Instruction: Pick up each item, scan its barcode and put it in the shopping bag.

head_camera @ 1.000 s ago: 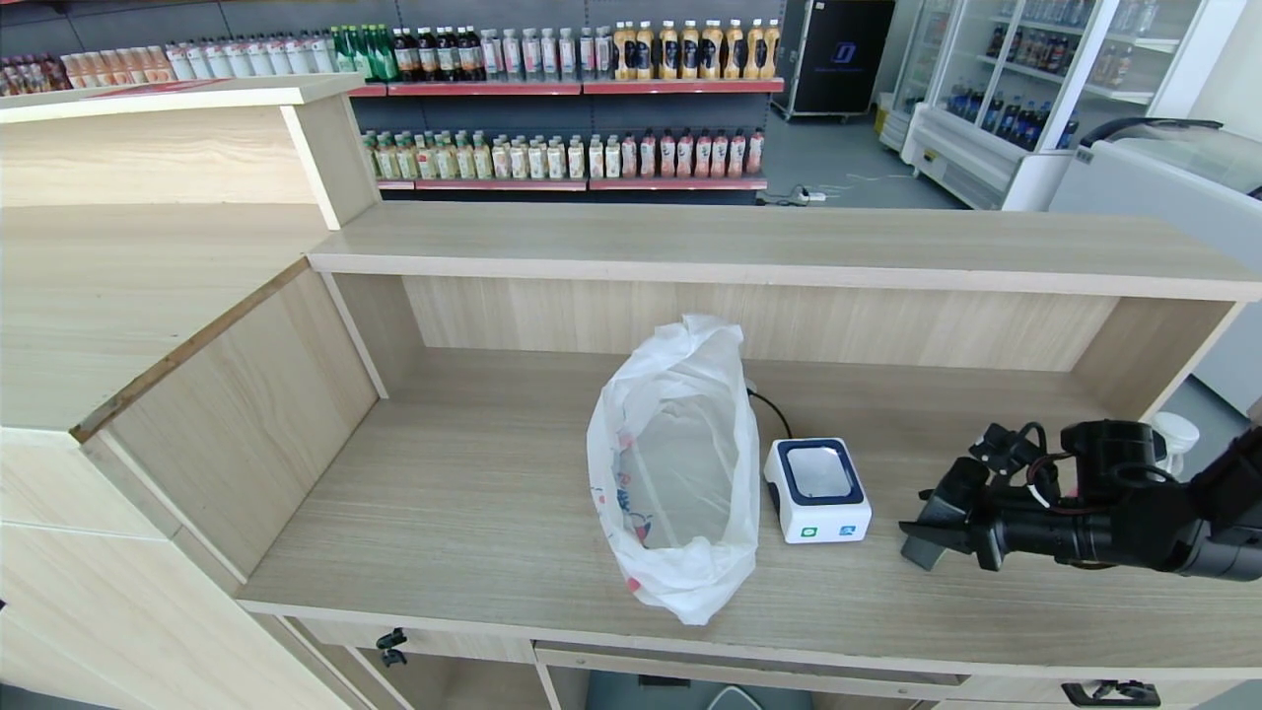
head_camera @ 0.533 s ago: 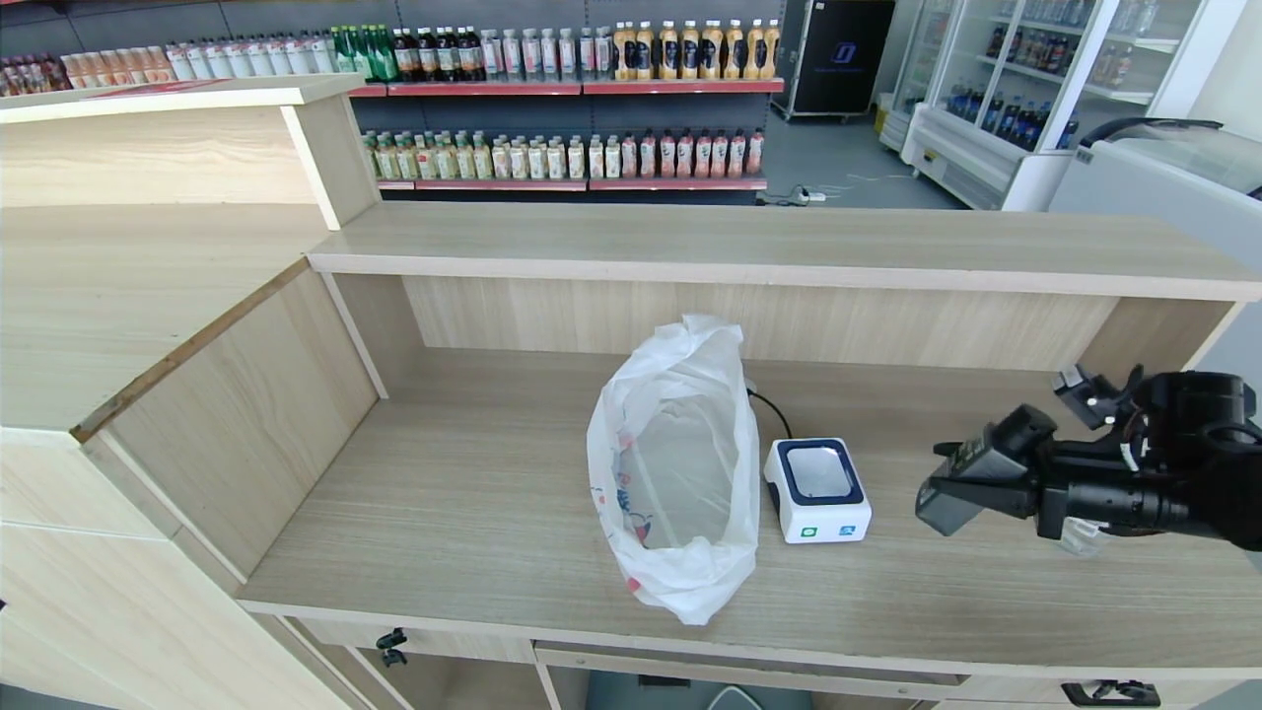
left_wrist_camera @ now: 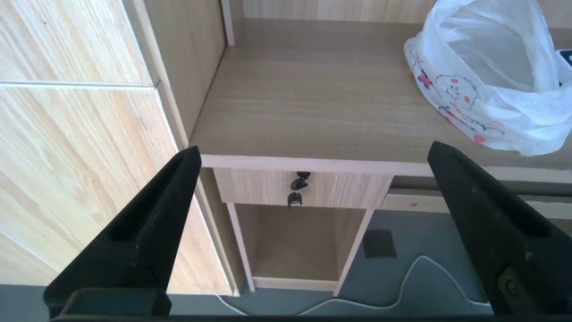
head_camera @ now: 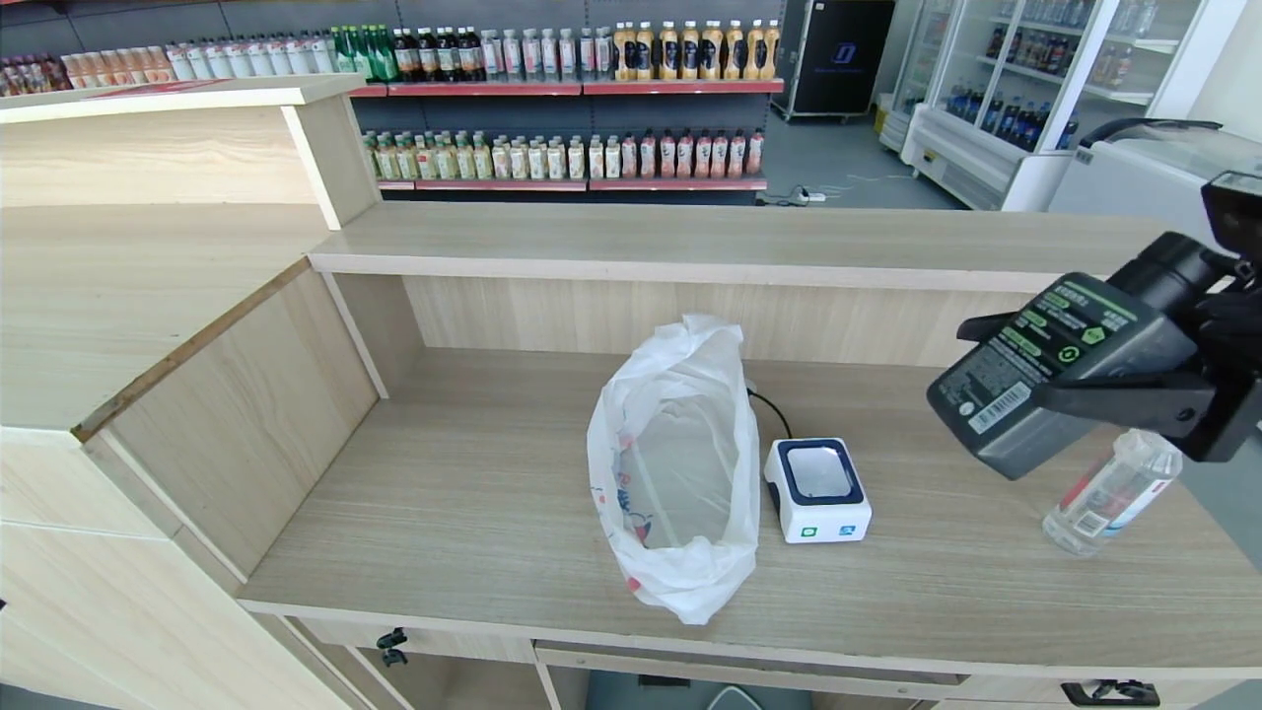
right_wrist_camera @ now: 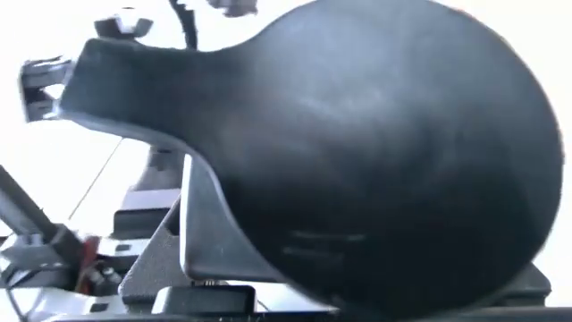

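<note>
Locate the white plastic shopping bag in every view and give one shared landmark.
Head view: white plastic shopping bag mid wooden counter, beside the white scanner box.
Left wrist view: the bag lies at the counter's front edge.
Right wrist view: not in it; dark grey bottle instead.
Shared landmark: the black drawer key under the counter's front edge.

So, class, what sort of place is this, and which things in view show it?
Most likely a small shop's checkout: shelves of bottled drinks along the back, glass-door fridges to their right, and a barcode scanner next to a shopping bag on the wooden counter.
</note>
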